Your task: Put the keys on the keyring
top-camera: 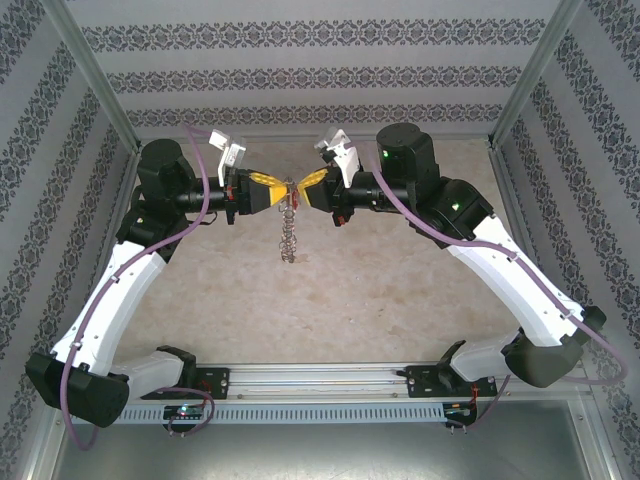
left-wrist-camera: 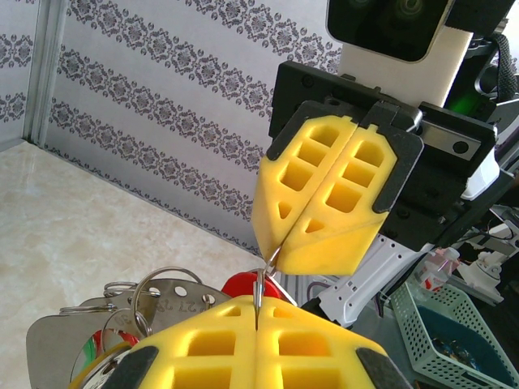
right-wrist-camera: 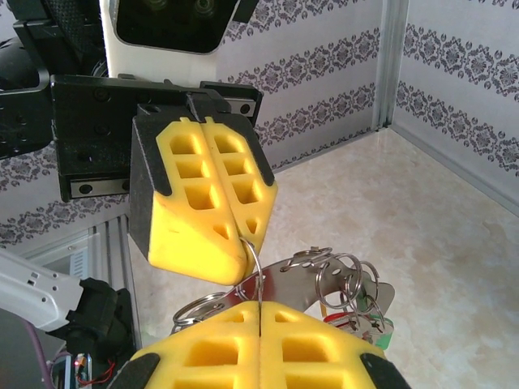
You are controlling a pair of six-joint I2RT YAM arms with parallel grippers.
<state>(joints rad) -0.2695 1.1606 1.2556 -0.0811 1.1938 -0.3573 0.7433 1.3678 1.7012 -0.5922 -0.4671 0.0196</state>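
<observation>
1. left gripper (top-camera: 283,188). Yellow fingers pressed together and pinching a thin wire arc of the keyring (right-wrist-camera: 254,258). It is held high over the middle of the table and points right. From the right wrist, the wire enters the seam right at its fingertips.

2. right gripper (top-camera: 304,188). Also clamped on the same wire. It points left and meets the left gripper tip to tip, the two just beside each other. From the left wrist, the wire runs straight from its seam down into the near pair of fingers.

3. keyring. Gripped at two neighbouring spots between the tips. The rest hangs limp below as a chain-like strand. Whether its lower end touches the table cannot be told. Judgement: the two-point hold lifts the loop clear of the surface and keeps a short stretch taut, probably so that this stretch can be steadied or worked open for threading.

4. keys. One red head (left-wrist-camera: 243,284) and one green head (right-wrist-camera: 383,328) are visible. They hang in the cluster under the grip, among small steel rings (right-wrist-camera: 336,271) and a flat metal tag (left-wrist-camera: 53,348). Whether every key is already on the loop cannot be told, because the cluster overlaps itself.

5. table (top-camera: 380,290). Beige and marbled.

6. walls (top-camera: 300,60). Patterned, on the left, right and far sides.
</observation>
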